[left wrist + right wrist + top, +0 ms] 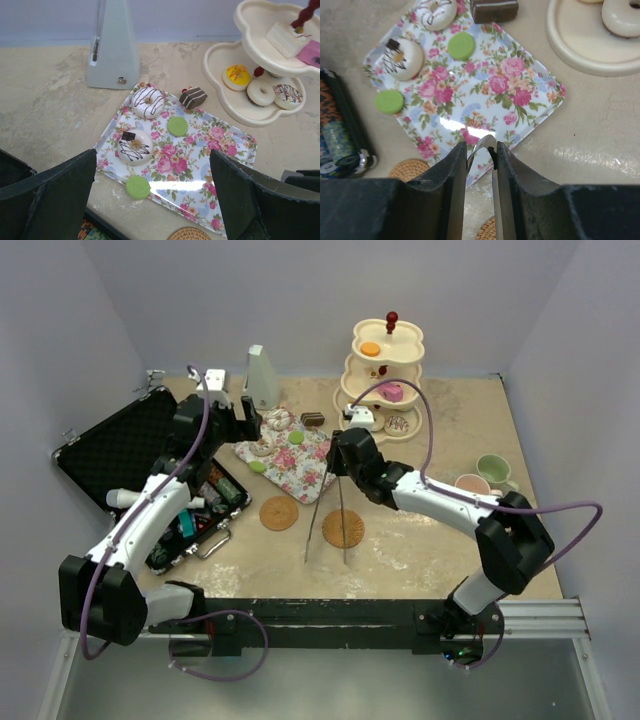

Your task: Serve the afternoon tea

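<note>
Tongs (486,141) hang clamped in the right tool (481,149), legs over the coasters (279,512). Farther off, the left tool (152,170) stands apart above donuts (135,146) on the floral tray (210,150). Next, probably tong one onto the stand (410,340).

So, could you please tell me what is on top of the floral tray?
Two white iced donuts and two green discs, one overhanging the tray's edge; the right hand hides one corner.
</note>
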Controlling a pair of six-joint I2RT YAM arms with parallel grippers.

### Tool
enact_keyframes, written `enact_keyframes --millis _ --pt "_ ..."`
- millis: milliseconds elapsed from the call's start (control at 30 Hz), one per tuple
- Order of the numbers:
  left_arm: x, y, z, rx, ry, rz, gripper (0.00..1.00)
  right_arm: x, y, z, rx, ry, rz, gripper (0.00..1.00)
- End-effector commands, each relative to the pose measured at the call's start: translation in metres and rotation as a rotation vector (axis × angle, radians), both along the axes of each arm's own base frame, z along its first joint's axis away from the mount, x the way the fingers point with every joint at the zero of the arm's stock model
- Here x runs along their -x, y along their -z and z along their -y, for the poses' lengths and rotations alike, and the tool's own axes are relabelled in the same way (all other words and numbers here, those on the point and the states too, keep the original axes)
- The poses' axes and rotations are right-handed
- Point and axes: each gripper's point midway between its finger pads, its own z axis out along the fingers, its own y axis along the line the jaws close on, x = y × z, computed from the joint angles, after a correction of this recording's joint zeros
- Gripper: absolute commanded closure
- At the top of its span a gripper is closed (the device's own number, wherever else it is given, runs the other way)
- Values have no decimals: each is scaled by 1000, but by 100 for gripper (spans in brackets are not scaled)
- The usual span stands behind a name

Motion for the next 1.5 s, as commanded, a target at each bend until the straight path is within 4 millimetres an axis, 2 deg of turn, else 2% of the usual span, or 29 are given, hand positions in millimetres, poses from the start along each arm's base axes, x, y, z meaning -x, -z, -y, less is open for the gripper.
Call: enact_keyframes --millis 0,100,167,233,267,433,533,700,900,1000,1100,1133,1167,1233,1300,1367,1433,1467 --pt "7 -51 32 40 186 143 0 -2 -73 -6 -110 -29 129 89" --pt "23 -63 65 82 393 190 0 -1 -122 -12 -182 -68 217 98" --pt "43 -69 94 124 597 209 0 0 -158 -16 -220 -106 288 100" --pt "63 -74 112 173 748 222 0 4 -187 -18 -249 -146 360 100" --pt "72 -76 118 194 814 227 0 6 -199 -18 -261 -159 397 100" --pt "87 -77 126 193 919 233 0 23 -252 -12 -310 -226 559 100" --pt "97 -77 130 191 988 235 0 30 -270 -7 -303 -250 636 100" --pt "113 -73 137 224 1104 215 0 39 -290 -7 -315 -300 696 100" --pt "124 -67 145 259 1179 195 0 46 -297 -17 -319 -392 711 100" --pt "114 -62 146 239 1125 191 1 43 -290 -19 -315 -390 693 100" --pt "98 -54 142 200 1043 172 0 24 -246 -12 -239 -305 600 99" --pt "95 -52 141 198 1023 168 0 19 -232 -7 -224 -281 569 86" --pt "86 -48 138 188 973 164 0 16 -216 -2 -212 -258 538 62" --pt "62 -35 129 168 825 116 0 6 -186 11 -223 -178 445 44" --pt "35 -19 113 141 662 50 0 -9 -156 29 -233 -85 341 33" --pt "18 -6 100 146 538 -5 0 -21 -129 38 -192 -22 276 29" --pt "13 -3 94 139 491 -17 0 -29 -109 40 -140 -4 252 27" --pt "11 -3 90 142 462 -19 0 -33 -108 40 -102 -19 273 27"
